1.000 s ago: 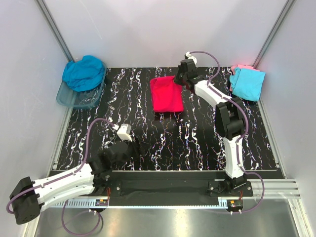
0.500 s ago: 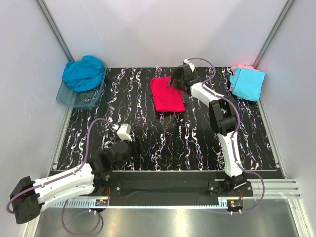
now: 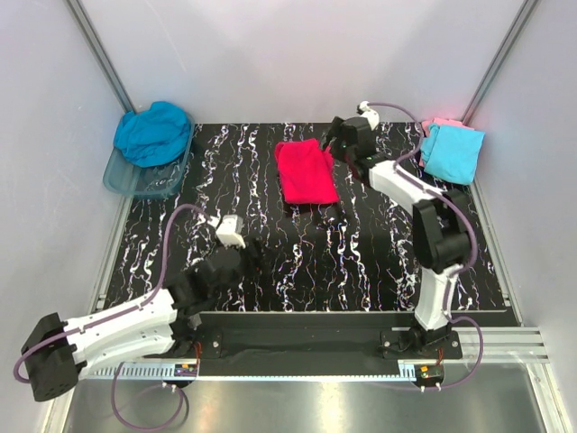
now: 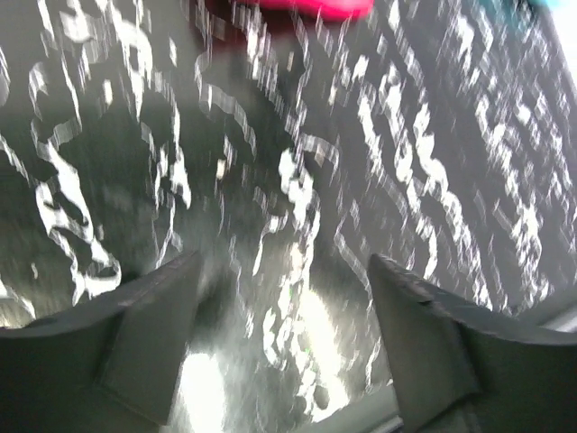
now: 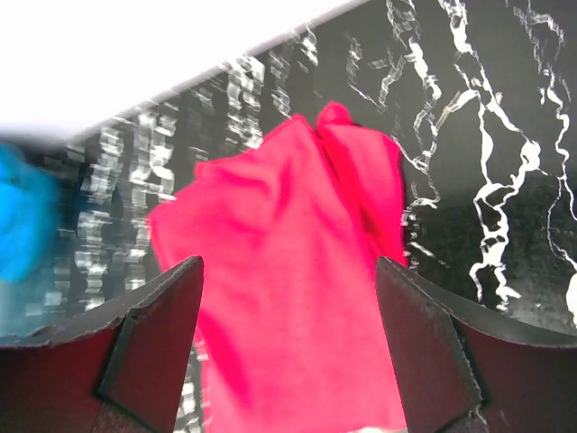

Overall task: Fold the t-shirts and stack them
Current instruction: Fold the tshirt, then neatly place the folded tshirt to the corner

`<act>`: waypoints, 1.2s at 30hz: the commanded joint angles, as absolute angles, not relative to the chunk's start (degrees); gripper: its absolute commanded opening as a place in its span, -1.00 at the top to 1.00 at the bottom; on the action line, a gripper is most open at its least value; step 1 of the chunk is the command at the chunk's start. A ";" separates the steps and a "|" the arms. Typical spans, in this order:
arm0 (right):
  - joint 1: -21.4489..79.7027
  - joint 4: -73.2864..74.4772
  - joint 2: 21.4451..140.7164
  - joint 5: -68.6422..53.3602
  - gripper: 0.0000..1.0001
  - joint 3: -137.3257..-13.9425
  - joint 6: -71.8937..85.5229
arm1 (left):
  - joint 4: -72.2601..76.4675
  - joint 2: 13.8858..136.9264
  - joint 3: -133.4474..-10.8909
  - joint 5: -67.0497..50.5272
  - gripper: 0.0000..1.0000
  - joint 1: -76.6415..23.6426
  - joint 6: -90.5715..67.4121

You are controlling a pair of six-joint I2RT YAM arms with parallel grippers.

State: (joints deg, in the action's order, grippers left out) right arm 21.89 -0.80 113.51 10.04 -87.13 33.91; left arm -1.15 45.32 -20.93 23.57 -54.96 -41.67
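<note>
Folded pink-red t-shirt (image 3: 306, 171) by the middle of the far edge of the table (image 3: 379, 271). Beside its far right corner, right gripper (image 5: 287, 316), jaws wide, gripping nothing. Near the near edge, left gripper (image 4: 284, 325), wide too, empty. In the tub (image 3: 122, 179) at the far left corner, teal-blue t-shirt (image 3: 153, 133); at the far right corner, light cyan t-shirt (image 3: 451, 155) on pale pink t-shirt (image 3: 440, 123).

And here's the black mat (image 3: 270, 244), white marble veining all over it, lying flat between silver rails (image 3: 115, 257) that run down its left and right edges. Over in the far left corner sits a clear bluish tub (image 3: 124, 183), reaching out past the mat's left edge. White walls (image 3: 297, 54) close in on three sides, with grey posts (image 3: 97, 50) slanting up at both far corners. A shiny metal strip (image 3: 315, 401) runs along the near edge. Seen close from the left wrist, the veining smears into blur and glare.
</note>
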 commanded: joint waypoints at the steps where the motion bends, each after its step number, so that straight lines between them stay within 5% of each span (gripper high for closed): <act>1: 21.62 -6.23 105.49 10.90 -0.66 -77.92 38.04 | 3.42 48.58 -28.38 29.53 -0.82 -51.70 -37.54; 3: 21.62 -8.87 102.93 9.94 -0.65 -73.06 39.63 | 6.23 51.14 -32.24 25.43 -0.97 -48.01 -36.83; 11: 21.62 -13.09 91.59 9.58 -0.65 -55.21 41.75 | 9.75 74.33 -54.53 11.69 -0.97 -29.63 -36.83; 21: 22.85 -20.73 84.64 6.94 -0.60 -37.82 47.98 | 1.59 112.10 -86.20 1.33 -0.75 -22.77 -33.93; 30: 23.38 -23.90 82.53 5.81 -0.60 -34.36 48.69 | -2.02 123.57 -98.17 0.35 -0.61 -21.27 -31.47; 36: 23.38 -24.34 82.09 5.36 -0.59 -34.19 48.69 | -1.06 126.73 -101.50 -2.90 -0.31 -20.83 -32.17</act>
State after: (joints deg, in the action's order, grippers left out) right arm 23.05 -21.21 83.48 6.22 -33.56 47.97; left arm -3.36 125.58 -97.17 0.32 -21.23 -32.82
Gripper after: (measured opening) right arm 0.797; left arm 0.678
